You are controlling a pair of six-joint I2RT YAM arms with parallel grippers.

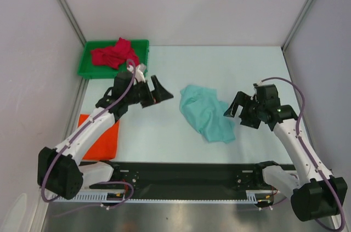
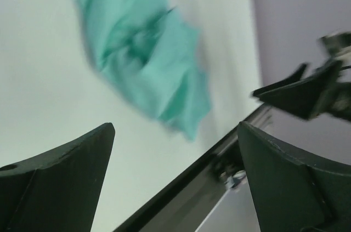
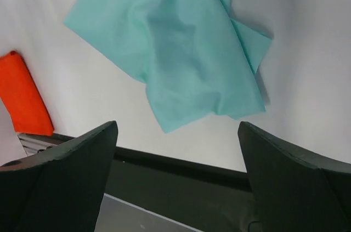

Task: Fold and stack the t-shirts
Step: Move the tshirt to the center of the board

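A white table [image 1: 164, 139] is enclosed by pale walls, and a green tray [image 1: 86, 71] is set in its far left corner. The red shirt [image 1: 115, 54] is left bunched up in the tray, not yet dealt with. The orange shirt [image 1: 101, 136] is laid flat and folded at the left edge of the table, partly hidden under the left arm, and it is judged to be the base of the stack.

The mint shirt [image 1: 205, 114] is dropped rumpled in the middle of the table, where it can be reached from both sides (probably why it lies there). It is touched by neither claw.

The left claw [image 1: 159, 92] is held above the table to the left of the mint shirt, with its fingers spread wide and nothing between them. The right claw [image 1: 236, 112] is likewise parted and empty, and is held just beside the shirt's right edge.

The mint shirt is judged to be the one in hand. It must be spread flat before a fold can be made. Its edges are buried in creases, so a double layer could be pinched by mistake.
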